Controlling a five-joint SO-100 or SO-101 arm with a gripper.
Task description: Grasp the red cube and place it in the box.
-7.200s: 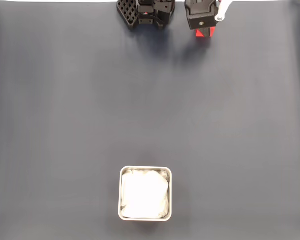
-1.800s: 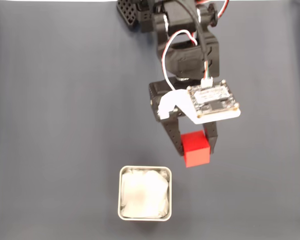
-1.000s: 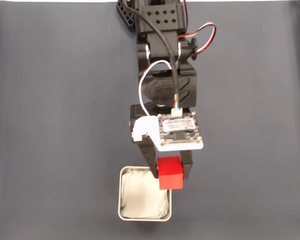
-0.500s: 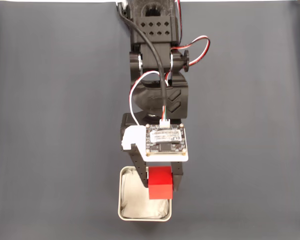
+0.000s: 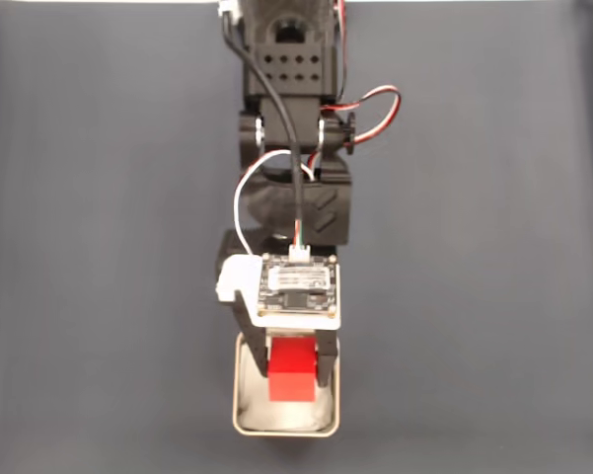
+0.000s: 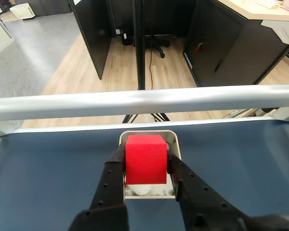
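While the gripper (image 5: 294, 367) hangs over the box (image 5: 245, 420) in the fixed view, its two black fingers (image 6: 111, 179) are clenched on the red cube (image 5: 293, 371), one pressed to each side face, as the wrist view shows plainly. That cube (image 6: 145, 159) sits between the fingertips and above the white cloth lining (image 6: 134, 191), inside the outline of the pale cream rim (image 6: 173, 137) in both views, so the carrying leg of the task looks finished and the placing step is the one in hand. From the fixed view the cube appears somewhat toward the right half of the box opening rather than dead centre, though well within the rim. How high it hangs above the lining cannot be told for certain; some gap seems likely, since the cloth shows beneath it in the wrist view. The next move, as I judge it, calls for little more than a short descent and a parting of the fingers, letting the cube drop onto the soft lining, then a straight lift so neither finger catches the rim. Counting what is present: one red cube, one box, one arm with one gripper, and one small circuit board (image 5: 296, 291) mounted on the wrist, all over a dark blue-grey tabletop (image 5: 99, 247).
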